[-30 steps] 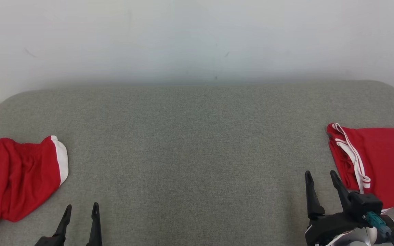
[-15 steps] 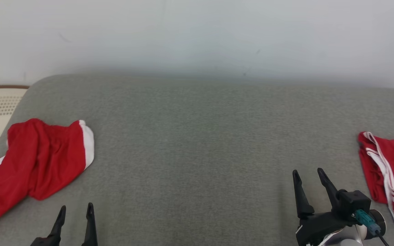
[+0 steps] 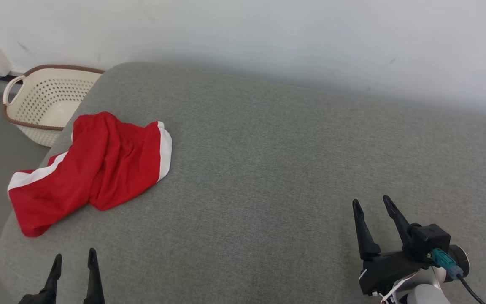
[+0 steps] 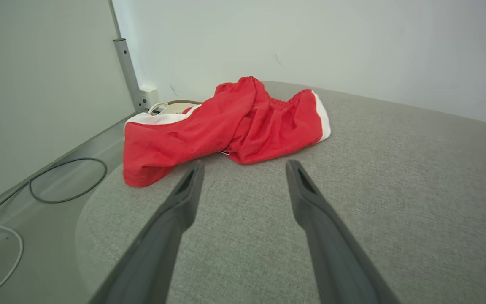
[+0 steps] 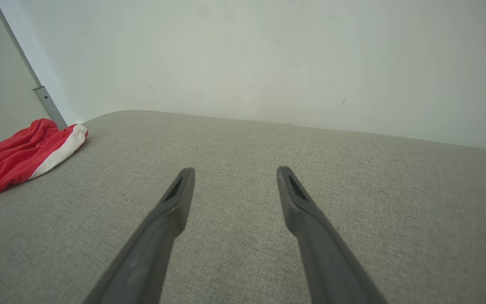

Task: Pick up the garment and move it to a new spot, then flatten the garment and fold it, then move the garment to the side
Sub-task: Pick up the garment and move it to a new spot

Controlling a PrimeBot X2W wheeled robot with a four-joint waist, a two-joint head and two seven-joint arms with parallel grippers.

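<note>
The garment is a crumpled pair of red shorts with white trim, lying on the left part of the grey cushioned surface. It also appears ahead in the left wrist view and at the far left of the right wrist view. My left gripper hovers open at the lower left, a short way in front of the shorts, holding nothing. My right gripper stands open at the lower right, far from the garment, with nothing between its fingers.
A cream perforated basket with a brown rim stands on the floor beyond the surface's left end. A dark cable loops on the floor by the left edge. A pale wall runs behind the surface.
The head camera has turned left: the crumpled shorts and basket shifted into view, and a second red garment at the right has slid out of the picture. Both grippers stay open.
</note>
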